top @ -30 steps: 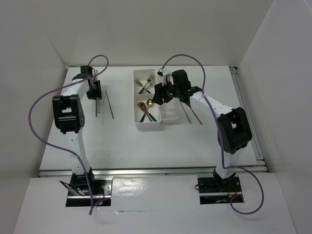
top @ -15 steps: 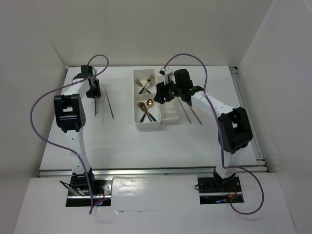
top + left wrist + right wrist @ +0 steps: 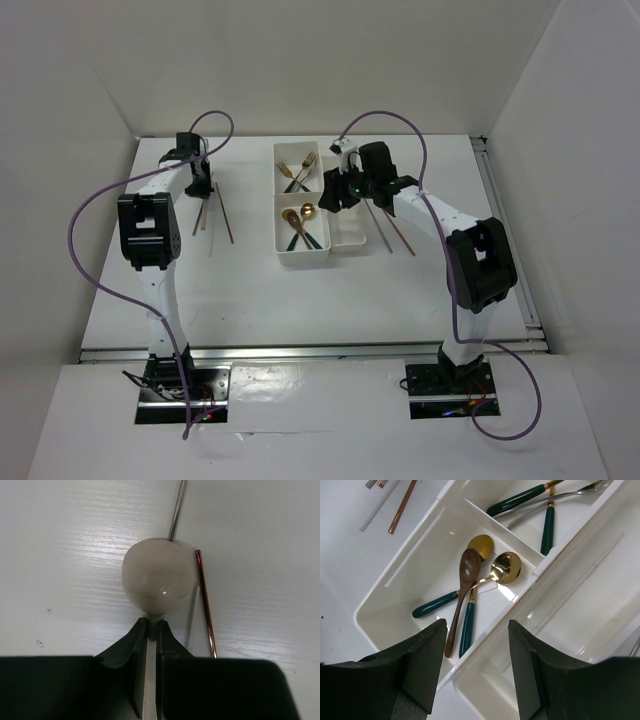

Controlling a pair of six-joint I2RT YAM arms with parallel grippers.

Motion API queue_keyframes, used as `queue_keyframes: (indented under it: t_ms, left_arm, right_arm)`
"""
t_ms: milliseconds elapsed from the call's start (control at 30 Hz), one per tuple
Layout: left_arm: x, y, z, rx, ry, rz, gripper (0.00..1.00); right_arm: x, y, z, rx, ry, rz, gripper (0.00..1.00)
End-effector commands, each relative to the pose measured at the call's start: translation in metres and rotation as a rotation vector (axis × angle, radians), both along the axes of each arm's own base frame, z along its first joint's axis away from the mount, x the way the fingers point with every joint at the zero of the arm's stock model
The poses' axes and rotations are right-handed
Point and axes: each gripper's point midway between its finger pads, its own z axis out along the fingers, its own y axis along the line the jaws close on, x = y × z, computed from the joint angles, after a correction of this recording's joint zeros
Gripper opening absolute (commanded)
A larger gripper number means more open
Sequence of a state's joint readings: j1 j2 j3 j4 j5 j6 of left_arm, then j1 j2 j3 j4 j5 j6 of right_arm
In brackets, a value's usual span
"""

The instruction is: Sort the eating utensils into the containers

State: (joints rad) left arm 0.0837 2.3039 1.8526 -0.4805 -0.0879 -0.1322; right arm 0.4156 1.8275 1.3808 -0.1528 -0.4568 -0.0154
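White tabletop (image 3: 260, 290), sorting partway: spoons (image 3: 506, 567), forks (image 3: 297, 168) in tray (image 3: 303, 262); chopsticks (image 3: 226, 215) loose; left gripper (image 3: 150, 625) pinching pale spoon (image 3: 157, 577), right gripper (image 3: 476, 630) spread.

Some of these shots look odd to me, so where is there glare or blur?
Left wrist view: the pale spoon looks soft and hazy, with one small bright glint, and the table shines in streaks. Right wrist view: the gold spoons mirror the light; the tray is sharp. Top view: even light, faint shadows.
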Motion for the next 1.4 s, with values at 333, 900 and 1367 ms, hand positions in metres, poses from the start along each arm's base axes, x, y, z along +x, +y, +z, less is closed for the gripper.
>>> queue_keyframes:
  t_ms: [333, 900, 1367]
  left_arm:
    - [-0.023, -0.006, -0.005, -0.015, 0.061, -0.023, 0.0]
    - [-0.024, -0.031, 0.136, -0.106, -0.177, -0.111, 0.0]
    - [-0.087, -0.21, 0.238, -0.44, -0.333, -0.61, 0.0]
  right_arm:
    - [0.01, 0.0, 0.017, 0.031, -0.035, -0.002, 0.6]
    - [0.003, -0.001, 0.022, 0.045, -0.036, 0.002, 0.6]
    - [0.019, -0.059, 0.014, -0.078, -0.086, -0.217, 0.86]
